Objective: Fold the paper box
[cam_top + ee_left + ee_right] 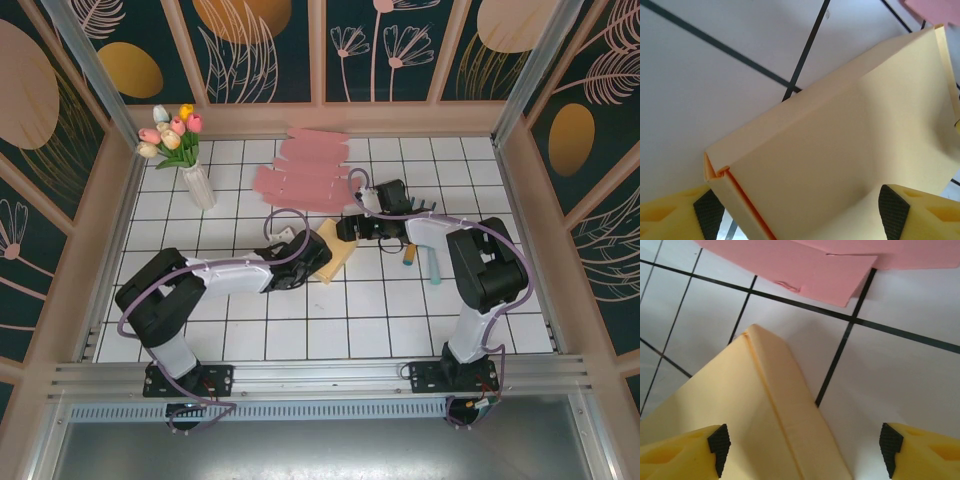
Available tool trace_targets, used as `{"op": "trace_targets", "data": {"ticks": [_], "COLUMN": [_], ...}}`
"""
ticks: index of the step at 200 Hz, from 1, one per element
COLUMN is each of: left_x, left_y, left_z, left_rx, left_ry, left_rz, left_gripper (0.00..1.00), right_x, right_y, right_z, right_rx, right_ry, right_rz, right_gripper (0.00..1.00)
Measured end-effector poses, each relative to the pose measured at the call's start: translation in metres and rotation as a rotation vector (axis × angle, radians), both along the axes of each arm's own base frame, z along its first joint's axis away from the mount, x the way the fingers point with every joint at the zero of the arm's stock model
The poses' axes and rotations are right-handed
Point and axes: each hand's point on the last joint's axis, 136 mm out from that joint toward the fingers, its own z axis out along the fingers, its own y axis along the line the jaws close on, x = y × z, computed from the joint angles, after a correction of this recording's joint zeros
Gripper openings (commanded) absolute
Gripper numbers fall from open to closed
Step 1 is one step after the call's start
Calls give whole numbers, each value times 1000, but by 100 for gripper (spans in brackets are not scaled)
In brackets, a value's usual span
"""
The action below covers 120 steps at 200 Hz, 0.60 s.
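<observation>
Left gripper [801, 211] — wide astride paper box [850, 130]

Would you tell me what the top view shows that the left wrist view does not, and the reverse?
The top view adds the vase of tulips, the left arm and the right arm. The left wrist view adds the orange edge in the yellow box's folded corner, between the open left hand's fingers. Both share that box, pink paper and tiled table.

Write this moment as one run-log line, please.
paper box: partly folded, on table | left jaws: open, at box | right jaws: open, at box
</observation>
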Motion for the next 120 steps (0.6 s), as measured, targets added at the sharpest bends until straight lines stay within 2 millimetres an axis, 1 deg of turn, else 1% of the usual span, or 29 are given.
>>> {"op": "trace_targets", "data": {"ticks": [20,37,63,75,92,120], "left_x": [6,11,19,23,31,51], "left_y": [-2,-4,-7,-11,-22,-48], "left_z": [2,5,2,4,9,25], "left_rx": [11,24,73,84,88,78], "left_ry": [-20,-36,-48,-60,-80,-138], "left_rz": [6,-2,-24,-42,-76,-132], "left_gripper": [80,79,79,79,78,78], "right_x": [-4,-6,-2,1,4,13], "right_y": [5,7,3,-3,-17,-48], "right_z": [-3,-11,-10,-7,0,27], "right_rx": [23,26,31,33,31,26], "right_ry": [25,45,45,39,29,-38], "right_rz": [27,45,34,18,-26,-128], "right_gripper": [62,59,51,50,50,49]}}
